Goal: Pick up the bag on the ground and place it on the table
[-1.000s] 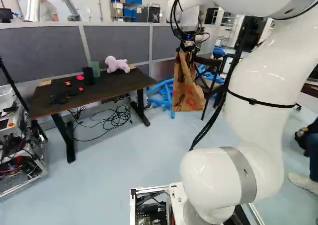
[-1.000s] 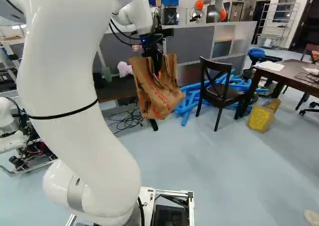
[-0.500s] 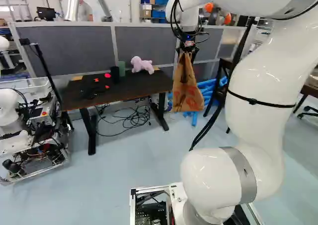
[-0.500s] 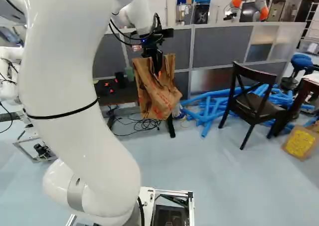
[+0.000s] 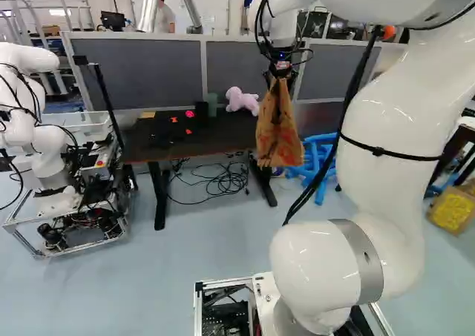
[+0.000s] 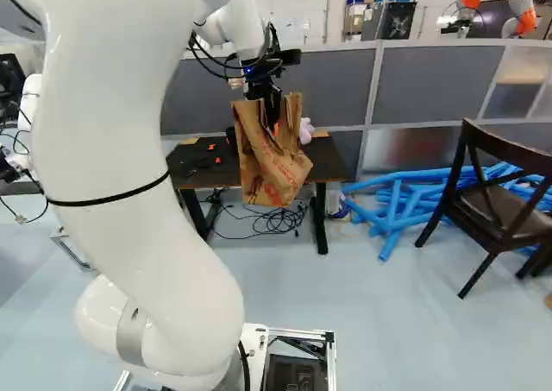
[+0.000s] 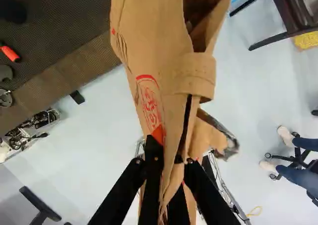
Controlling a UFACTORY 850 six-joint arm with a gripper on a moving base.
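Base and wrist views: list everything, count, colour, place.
Bag: 1, brown, in claw
Table: 1, dark, ahead
Plush toy: 1, pink, on table
Cylinders: 2, dark and green, on table
Small items: at least 3, red, on table
Cables: several, black, under table
Tubes: many, blue, floor
Chair: 1, dark, beside tubes
Box: 1, yellow-brown, floor
Partition: 1, grey, behind table
Another robot: 1, white, left base view's left
Arm: 1, white
Claw: 1, black, orange pads
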